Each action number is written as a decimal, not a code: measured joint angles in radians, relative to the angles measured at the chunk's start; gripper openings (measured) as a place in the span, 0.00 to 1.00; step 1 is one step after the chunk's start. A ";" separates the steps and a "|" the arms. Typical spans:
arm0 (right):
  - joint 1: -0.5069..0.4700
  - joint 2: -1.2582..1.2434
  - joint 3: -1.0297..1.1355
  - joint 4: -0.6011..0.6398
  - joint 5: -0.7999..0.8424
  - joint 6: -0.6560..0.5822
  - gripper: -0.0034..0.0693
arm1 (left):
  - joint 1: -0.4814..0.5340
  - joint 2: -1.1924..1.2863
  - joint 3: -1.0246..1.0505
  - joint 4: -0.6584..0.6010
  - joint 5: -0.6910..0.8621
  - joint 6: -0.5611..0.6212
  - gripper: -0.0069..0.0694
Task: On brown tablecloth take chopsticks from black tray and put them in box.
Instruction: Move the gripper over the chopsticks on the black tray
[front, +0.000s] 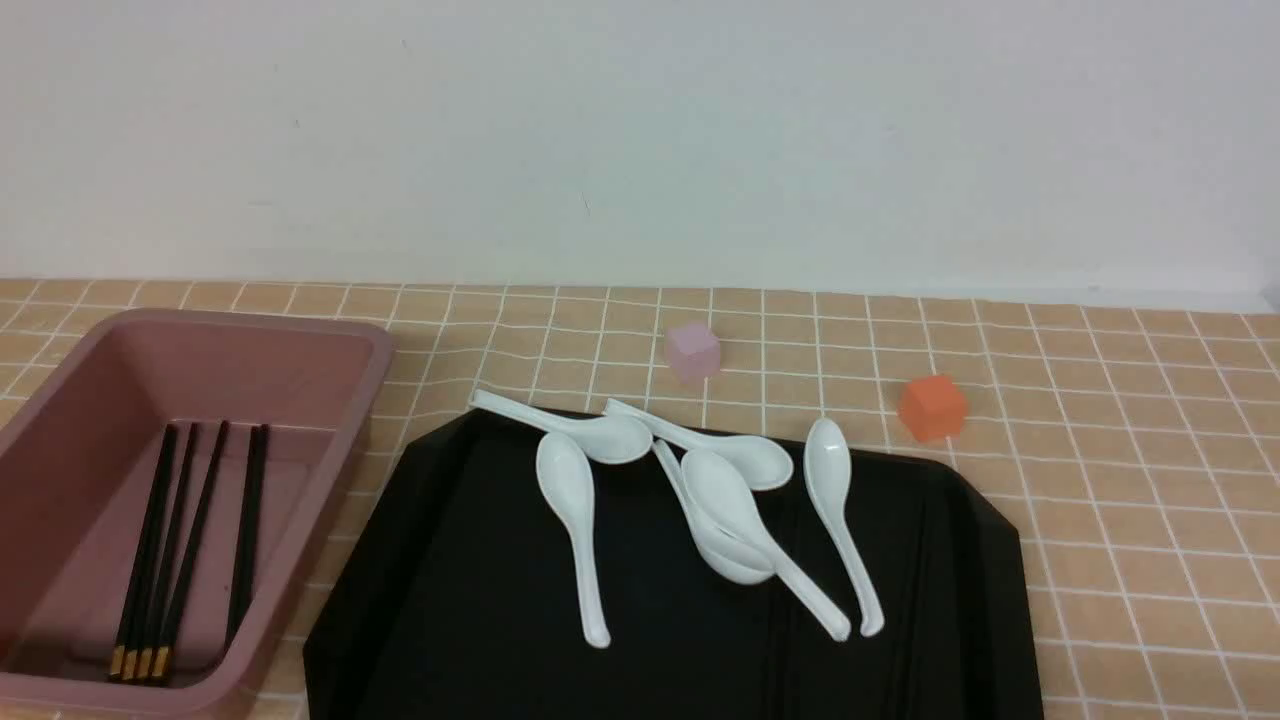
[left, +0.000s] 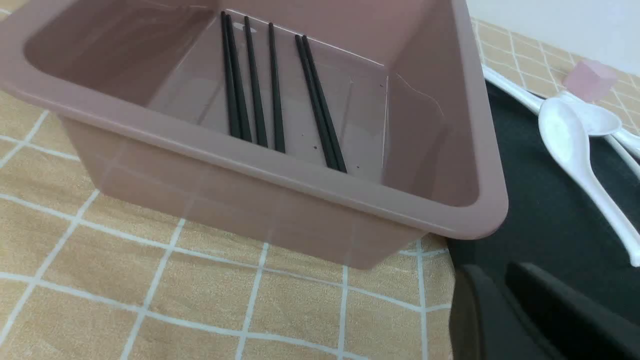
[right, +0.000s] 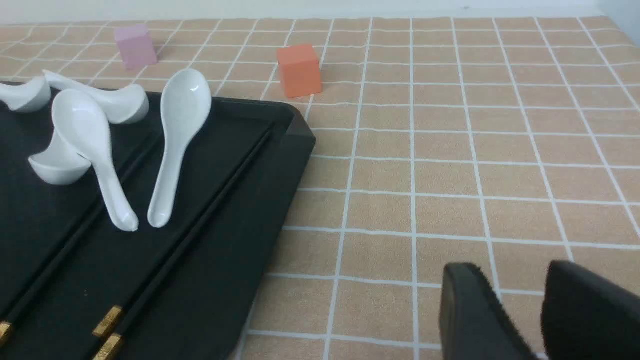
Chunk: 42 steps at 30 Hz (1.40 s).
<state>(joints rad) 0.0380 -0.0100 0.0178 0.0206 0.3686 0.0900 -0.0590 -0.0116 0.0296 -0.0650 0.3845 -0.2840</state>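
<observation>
The pink box (front: 370, 400) stands at the left on the brown tablecloth (front: 1100, 500), with several black chopsticks (front: 190, 540) lying in it, gold tips toward me. They also show in the left wrist view (left: 255, 90). The black tray (front: 480, 600) lies in the middle. More chopsticks (right: 200, 220) lie on its right part, plain in the right wrist view and barely visible from the front. My left gripper (left: 495, 272) is empty, jaws together, low by the box's near corner at the tray's edge. My right gripper (right: 510, 275) is empty, jaws part open, over the cloth right of the tray.
Several white soup spoons (front: 580, 520) lie across the tray's far half, some over its back rim. A pale pink cube (front: 692, 350) and an orange cube (front: 932, 407) sit on the cloth behind the tray. A white wall runs along the back.
</observation>
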 joint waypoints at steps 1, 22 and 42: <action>0.000 0.000 0.000 0.000 0.000 0.000 0.38 | 0.000 0.000 0.000 0.000 0.000 0.000 0.20; 0.000 0.000 0.000 0.000 0.000 0.000 0.38 | 0.000 0.000 0.000 0.001 0.000 0.000 0.23; 0.000 0.000 0.000 0.000 -0.002 0.000 0.38 | 0.000 0.000 0.000 0.001 0.000 0.000 0.25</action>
<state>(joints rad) 0.0380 -0.0100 0.0178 0.0206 0.3670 0.0900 -0.0590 -0.0116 0.0296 -0.0642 0.3845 -0.2840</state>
